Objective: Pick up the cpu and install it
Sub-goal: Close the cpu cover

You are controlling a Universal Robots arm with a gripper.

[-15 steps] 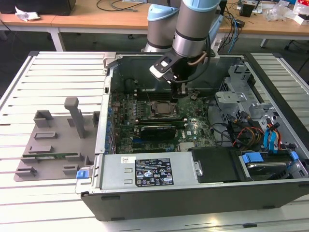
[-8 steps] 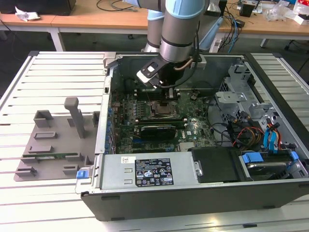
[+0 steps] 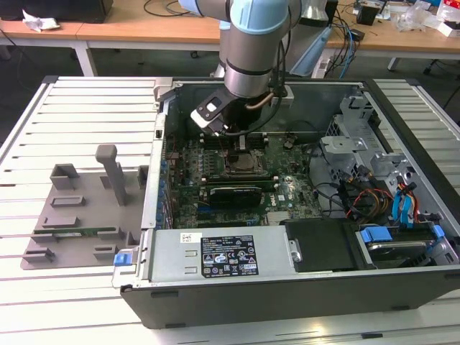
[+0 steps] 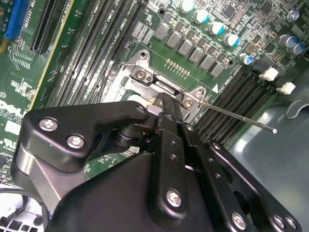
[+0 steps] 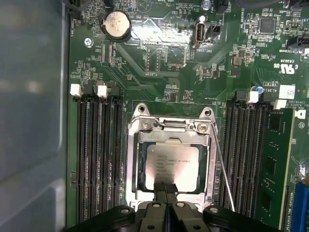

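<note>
The cpu (image 5: pixel 171 164) lies flat in the socket (image 5: pixel 133 159) on the motherboard (image 5: pixel 159 72), silver top up, with the metal frame around it. The gripper (image 5: pixel 165 189) has its two fingers pressed together with nothing between them, and their tips sit over one edge of the cpu; I cannot tell whether they touch it. A thin wire lever (image 5: pixel 223 164) slants up beside the socket. In the exterior view the arm (image 3: pixel 251 43) reaches down into the open case (image 3: pixel 287 298).

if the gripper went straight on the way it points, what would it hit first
Probably the cpu in the socket: the gripper points down at its edge, though depth is unclear.
</note>
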